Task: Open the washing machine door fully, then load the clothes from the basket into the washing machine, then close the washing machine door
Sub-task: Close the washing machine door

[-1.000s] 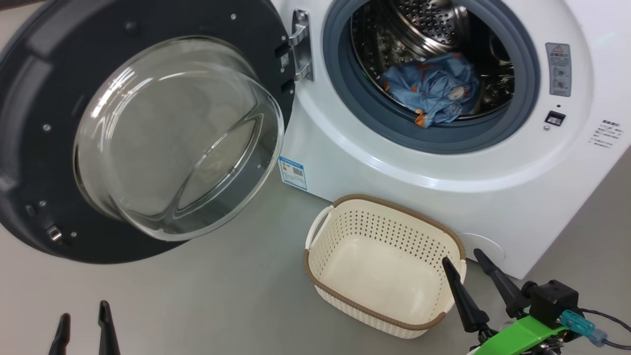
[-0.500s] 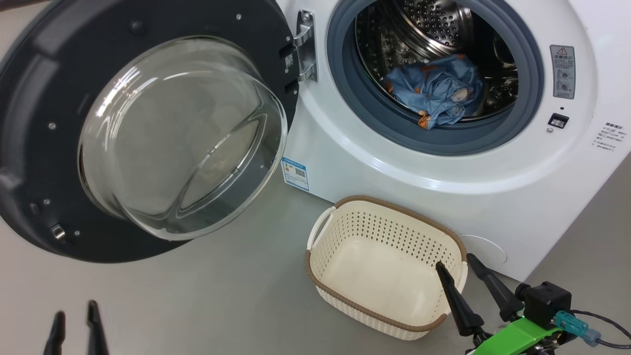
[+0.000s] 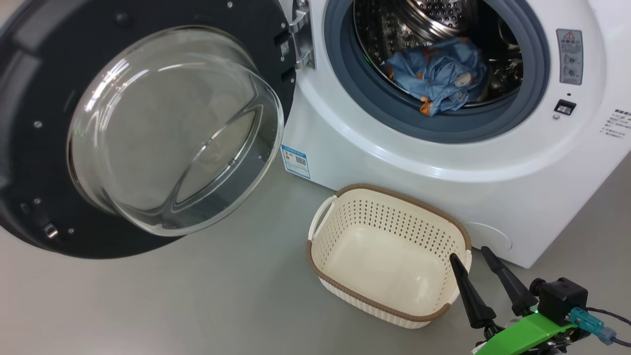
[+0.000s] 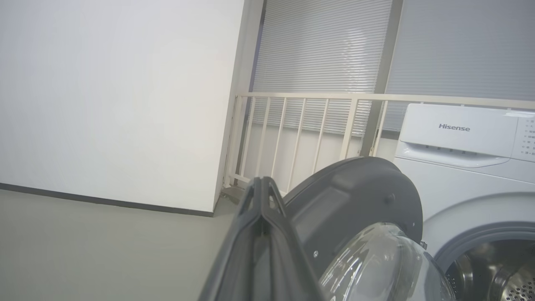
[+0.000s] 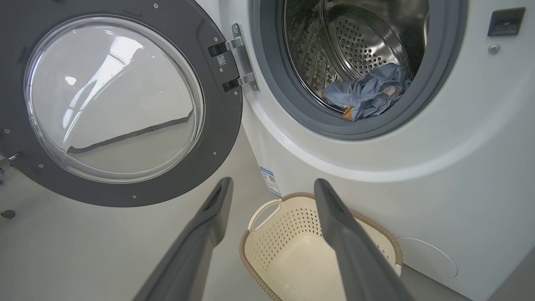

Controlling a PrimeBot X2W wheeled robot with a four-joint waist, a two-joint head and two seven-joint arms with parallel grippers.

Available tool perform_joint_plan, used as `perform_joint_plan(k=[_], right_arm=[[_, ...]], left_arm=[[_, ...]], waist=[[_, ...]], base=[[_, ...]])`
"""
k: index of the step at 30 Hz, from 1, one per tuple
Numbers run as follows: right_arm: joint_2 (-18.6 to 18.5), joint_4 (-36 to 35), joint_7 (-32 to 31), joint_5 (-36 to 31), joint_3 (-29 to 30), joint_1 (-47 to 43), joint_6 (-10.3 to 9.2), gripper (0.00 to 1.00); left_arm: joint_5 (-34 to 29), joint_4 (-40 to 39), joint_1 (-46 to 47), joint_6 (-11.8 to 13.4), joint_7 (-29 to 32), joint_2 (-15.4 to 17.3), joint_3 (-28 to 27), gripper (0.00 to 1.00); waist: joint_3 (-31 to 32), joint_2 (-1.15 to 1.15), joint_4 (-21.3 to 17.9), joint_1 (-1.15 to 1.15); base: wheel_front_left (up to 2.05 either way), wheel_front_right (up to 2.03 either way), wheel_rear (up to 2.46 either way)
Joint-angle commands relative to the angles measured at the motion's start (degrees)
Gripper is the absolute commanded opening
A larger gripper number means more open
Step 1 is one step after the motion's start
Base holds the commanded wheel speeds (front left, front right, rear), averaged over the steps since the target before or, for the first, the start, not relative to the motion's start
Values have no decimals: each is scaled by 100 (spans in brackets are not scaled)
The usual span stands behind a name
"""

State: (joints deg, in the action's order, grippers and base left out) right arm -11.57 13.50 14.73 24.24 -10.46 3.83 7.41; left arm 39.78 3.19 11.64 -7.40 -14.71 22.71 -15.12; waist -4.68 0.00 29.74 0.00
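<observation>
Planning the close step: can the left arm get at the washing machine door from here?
Probably yes. In the left wrist view the left gripper, fingers together, points alongside the dark rim of the washing machine door, nothing between them. The basket stands off by the right gripper.

The right claw (image 3: 469, 254) has two long black fingers (image 3: 473, 301), cone-shaped and tapering to blunt tips; seen close in the right wrist view, they are matte dark grey. Behind them sit a bright green bracket (image 3: 522, 333) and a black boxy block (image 3: 562, 298), perhaps a camera housing. A teal plug (image 3: 586, 321) leads into a thin dark cable (image 3: 618, 341). The left claw (image 4: 261, 186) is dark grey too, flat-sided with raised edges.
</observation>
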Motion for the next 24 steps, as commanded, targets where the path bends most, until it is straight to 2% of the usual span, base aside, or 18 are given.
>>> perform_joint_plan(k=[1, 4, 7, 12, 14, 20, 24], right_arm=[[-6, -171, 27, -87, -85, 48, 8, 100], [8, -202, 27, -129, -34, 32, 8, 100], [21, -239, 27, -161, 18, 10, 8, 100], [5, -296, 27, -213, 70, -5, 8, 100], [-24, -311, 27, -229, 67, 21, 8, 100], [-76, -328, 27, -256, 53, 102, 8, 100], [-120, -340, 27, -269, 63, 134, 8, 100]], left_arm=[[249, 107, 460, -9, -29, 521, -126, 0], [1303, 827, 1168, -9, 155, 1018, 71, 0], [2194, 1556, 1798, -9, 599, 1424, 296, 0], [3461, 2469, 2627, -9, 1554, 1767, 569, 0], [4024, 2881, 2940, -9, 2197, 1893, 688, 0], [4735, 3642, 3294, -9, 3622, 2078, 910, 0], [4861, 3978, 3443, -9, 4152, 2090, 1068, 0]], waist=[[-78, 0, -6, 0], [-163, 0, -10, 0], [-230, 0, -21, 0], [-354, 0, -58, 0], [-418, 0, -99, 0], [-522, 0, -186, 0], [-572, 0, -221, 0]], base=[[0, 0, 0], [0, 0, 0], [0, 0, 0], [0, 0, 0], [0, 0, 0], [0, 0, 0], [0, 0, 0]])
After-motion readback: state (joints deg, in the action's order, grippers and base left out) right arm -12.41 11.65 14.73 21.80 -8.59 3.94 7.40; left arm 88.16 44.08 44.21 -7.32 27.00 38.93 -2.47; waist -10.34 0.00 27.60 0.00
